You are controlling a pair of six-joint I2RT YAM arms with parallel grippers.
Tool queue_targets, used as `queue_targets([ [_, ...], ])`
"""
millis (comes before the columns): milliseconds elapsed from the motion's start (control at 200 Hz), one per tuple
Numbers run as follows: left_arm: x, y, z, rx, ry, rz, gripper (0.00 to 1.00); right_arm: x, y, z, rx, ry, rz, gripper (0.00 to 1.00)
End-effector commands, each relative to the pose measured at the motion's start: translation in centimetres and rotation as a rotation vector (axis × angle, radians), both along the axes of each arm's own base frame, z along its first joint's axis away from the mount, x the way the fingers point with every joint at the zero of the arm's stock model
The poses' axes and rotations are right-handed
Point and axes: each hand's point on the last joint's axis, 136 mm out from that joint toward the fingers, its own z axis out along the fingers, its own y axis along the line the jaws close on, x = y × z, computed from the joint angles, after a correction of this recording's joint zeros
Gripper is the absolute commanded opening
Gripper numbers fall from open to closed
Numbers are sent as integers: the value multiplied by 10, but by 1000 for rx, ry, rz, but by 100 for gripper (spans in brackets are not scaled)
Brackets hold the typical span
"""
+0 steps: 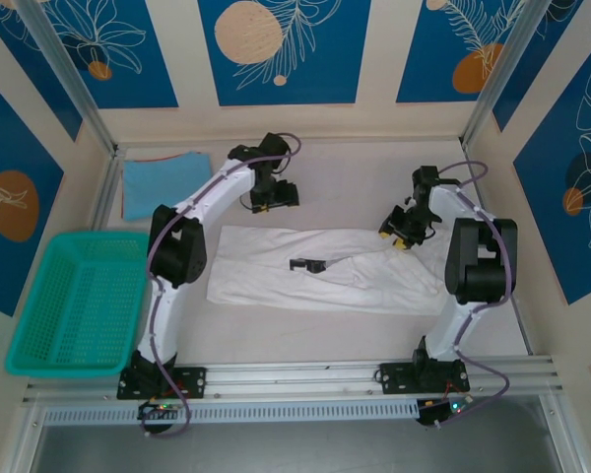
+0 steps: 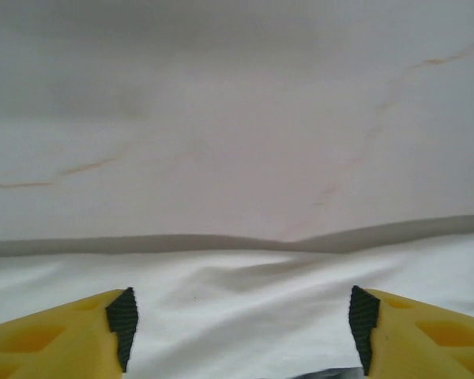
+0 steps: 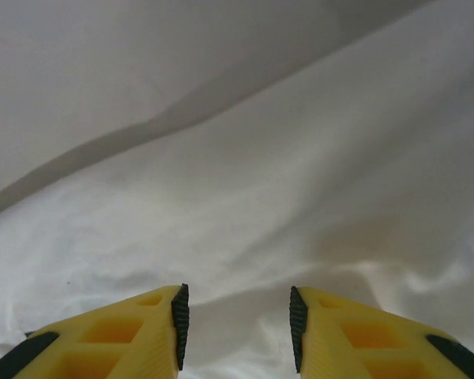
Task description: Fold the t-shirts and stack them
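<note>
White t-shirt (image 1: 266,274) flat, open table (image 1: 350,182) beyond its far edge

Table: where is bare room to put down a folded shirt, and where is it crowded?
Free: the far strip of table behind the white shirt, between the left gripper and right gripper; also the near strip between that shirt and the front rail. Crowded: the far left corner, with the blue shirt and the left arm.

The white t-shirt (image 1: 305,268) is soft, matt, creased cloth; the light-blue t-shirt (image 1: 163,185) is cloth too. The basket (image 1: 79,301) is teal plastic mesh. The bench (image 2: 237,118) looks smooth and matt. The left tool (image 2: 238,332) has yellow plastic fingers (image 2: 55,343) with black ribbed pads (image 2: 124,320).
</note>
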Motion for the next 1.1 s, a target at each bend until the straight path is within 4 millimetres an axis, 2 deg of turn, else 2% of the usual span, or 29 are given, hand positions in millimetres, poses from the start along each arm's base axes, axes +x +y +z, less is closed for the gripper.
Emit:
queue_targets([
  [0, 4, -57, -8, -152, 40, 13, 66, -3, -4, 2, -39, 29, -32, 41],
  [95, 6, -92, -16, -226, 76, -17, 62, -8, -9, 5, -65, 32, -75, 42],
  [170, 0, -111, -26, -242, 104, -49, 61, -10, -11, 9, -80, 21, -97, 42],
  [315, -14, -122, -50, -227, 149, -80, 58, -10, -16, 17, -108, -13, -116, 46],
  [490, -24, -103, -84, -114, 196, -66, 55, -20, -11, 10, -100, 30, -92, 42],
  [630, -26, -84, -101, -6, 200, -52, 54, -28, -8, 3, -109, 48, -86, 41],
  [770, -28, -73, -107, 41, 203, -48, 54, -27, -3, -2, -102, 58, -68, 36],
  [925, -27, -67, -110, 75, 193, -49, 56, -28, 0, -4, -102, 66, -52, 19],
  [1095, -29, -61, -113, 105, 196, -50, 56, -40, 6, 4, -94, 65, -35, 9],
])
